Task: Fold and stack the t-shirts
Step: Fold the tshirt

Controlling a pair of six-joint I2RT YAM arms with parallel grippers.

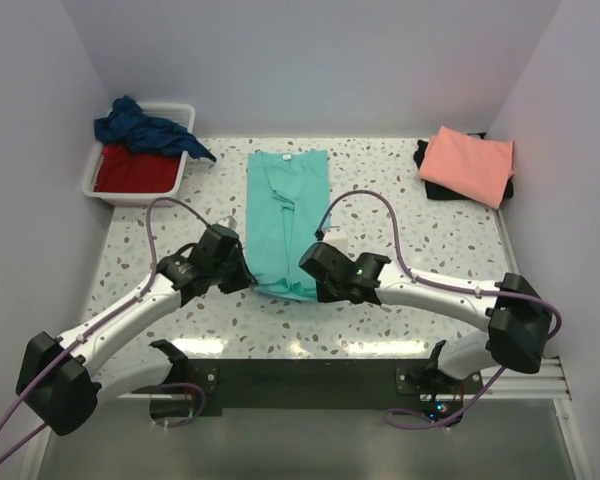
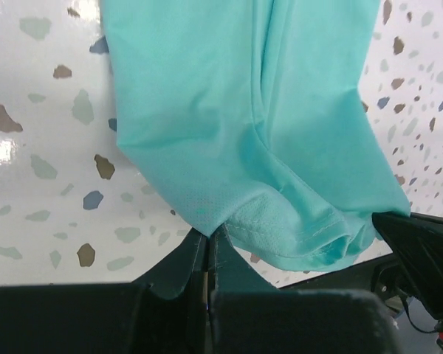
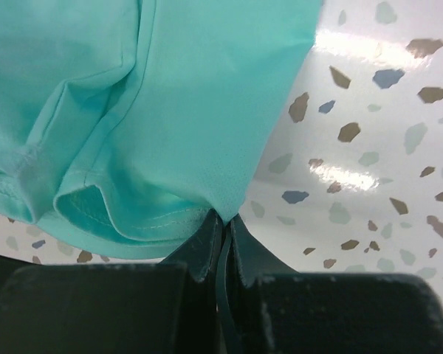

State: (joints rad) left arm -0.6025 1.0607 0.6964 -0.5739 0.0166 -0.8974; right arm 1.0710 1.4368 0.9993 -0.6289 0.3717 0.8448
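Observation:
The turquoise-teal t-shirt point(image 1: 285, 215) lies as a long narrow strip down the middle of the table, sleeves folded in. My left gripper point(image 1: 248, 283) is shut on its near left hem corner point(image 2: 207, 225). My right gripper point(image 1: 315, 288) is shut on its near right hem corner point(image 3: 225, 210). Both corners are lifted a little off the table, and the hem sags between them. A folded salmon-pink t-shirt point(image 1: 468, 163) lies on a black t-shirt point(image 1: 426, 168) at the back right. A navy blue t-shirt point(image 1: 145, 127) and a red t-shirt point(image 1: 132, 170) sit in the tub.
The white plastic tub point(image 1: 186, 162) stands at the back left corner. White walls close in the left, back and right sides. The speckled table point(image 1: 400, 210) shows bare surface on both sides of the teal shirt.

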